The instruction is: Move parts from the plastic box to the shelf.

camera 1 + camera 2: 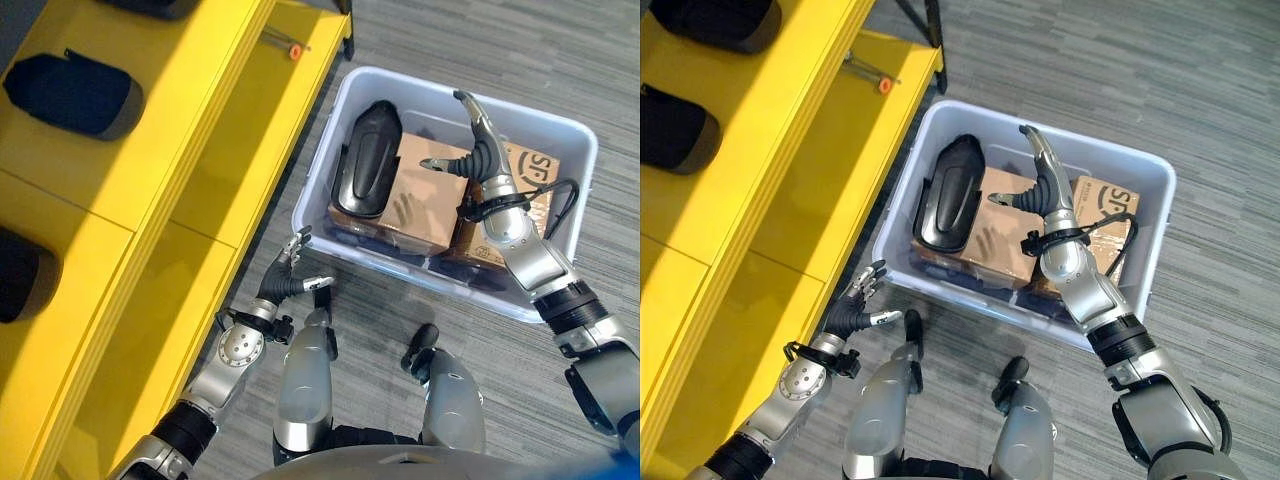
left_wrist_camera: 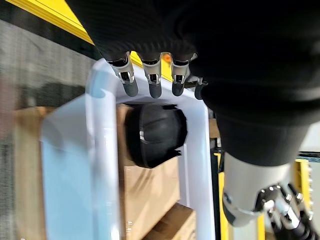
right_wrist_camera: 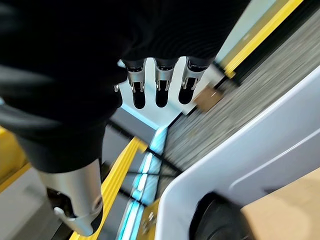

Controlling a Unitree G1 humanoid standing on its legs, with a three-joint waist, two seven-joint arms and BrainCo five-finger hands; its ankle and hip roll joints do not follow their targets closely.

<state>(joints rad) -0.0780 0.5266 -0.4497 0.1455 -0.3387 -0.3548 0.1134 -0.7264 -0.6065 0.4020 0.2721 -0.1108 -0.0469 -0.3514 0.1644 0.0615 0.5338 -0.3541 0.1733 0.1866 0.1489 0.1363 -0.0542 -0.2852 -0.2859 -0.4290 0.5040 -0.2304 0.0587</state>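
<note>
Notably, the black part (image 1: 367, 158) lay inside the plastic box (image 1: 340, 105), atop a cardboard carton (image 1: 420, 200). Above that box the right hand (image 1: 478, 150) hovered, fingers spread, empty. Beside the box, near the yellow shelf (image 1: 150, 180), the left hand (image 1: 285, 275) was relaxed, empty.

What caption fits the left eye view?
Right hand open above black part in plastic box, beside yellow shelf.

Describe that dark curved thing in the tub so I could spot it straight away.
Find the pale plastic box on the grey floor beside the yellow shelf. Inside, at the end nearest the shelf, a glossy black part lies on top of brown cardboard boxes. It alone is black, long and rounded like a shell; its neighbours are flat, brown and square-edged.
</note>
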